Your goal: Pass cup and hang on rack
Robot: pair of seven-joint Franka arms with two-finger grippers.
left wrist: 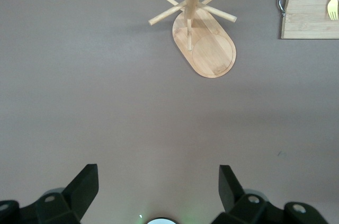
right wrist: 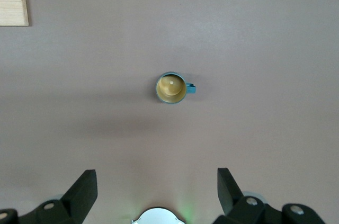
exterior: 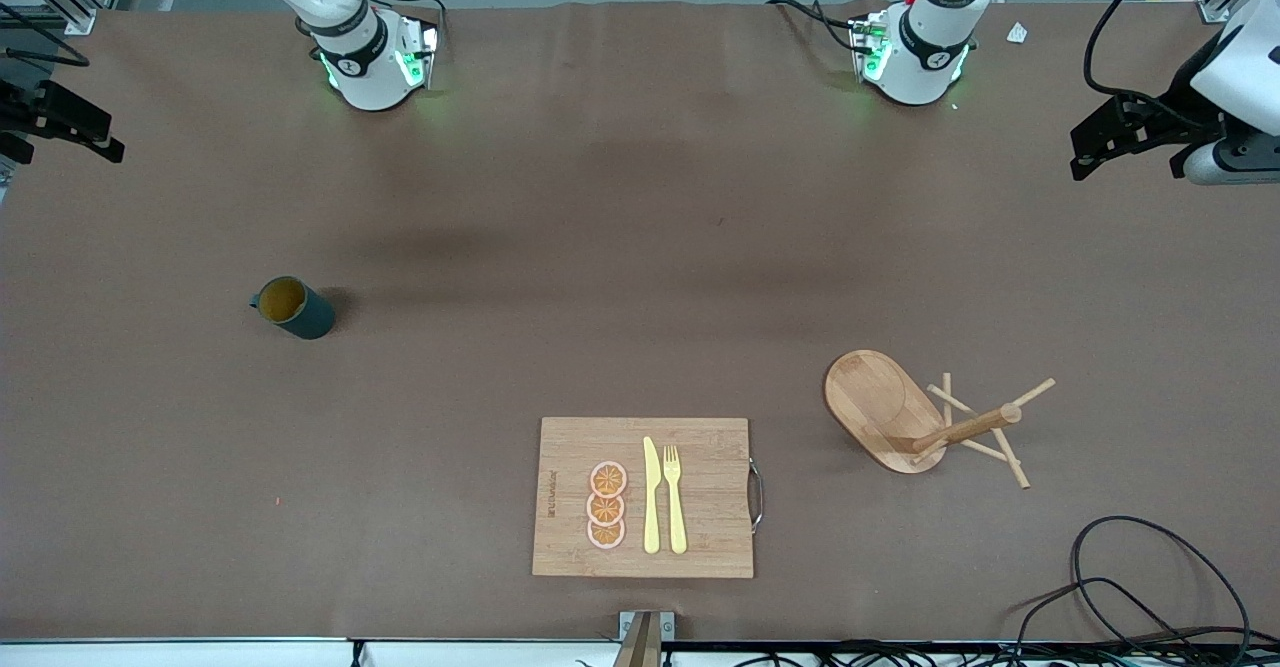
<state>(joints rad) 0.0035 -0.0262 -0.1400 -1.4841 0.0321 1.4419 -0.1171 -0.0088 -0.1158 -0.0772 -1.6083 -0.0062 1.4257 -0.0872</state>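
The cup [exterior: 295, 309], dark teal with a mustard-yellow inside, stands upright on the brown table toward the right arm's end, its handle pointing to that end. It also shows in the right wrist view [right wrist: 171, 88]. The rack [exterior: 885, 402], a light wooden mug tree with an oval base, stands toward the left arm's end; it also shows in the left wrist view [left wrist: 209, 49]. My right gripper [right wrist: 156, 176] is open and empty, high over bare table beside the cup. My left gripper [left wrist: 158, 173] is open and empty, high over bare table beside the rack.
A rectangular wooden cutting board [exterior: 700, 537] with orange slices [exterior: 606, 506], a yellow knife [exterior: 651, 497] and fork [exterior: 675, 497] lies near the front camera, between cup and rack. Black cables [exterior: 1150, 587] lie at the table corner nearer the camera than the rack.
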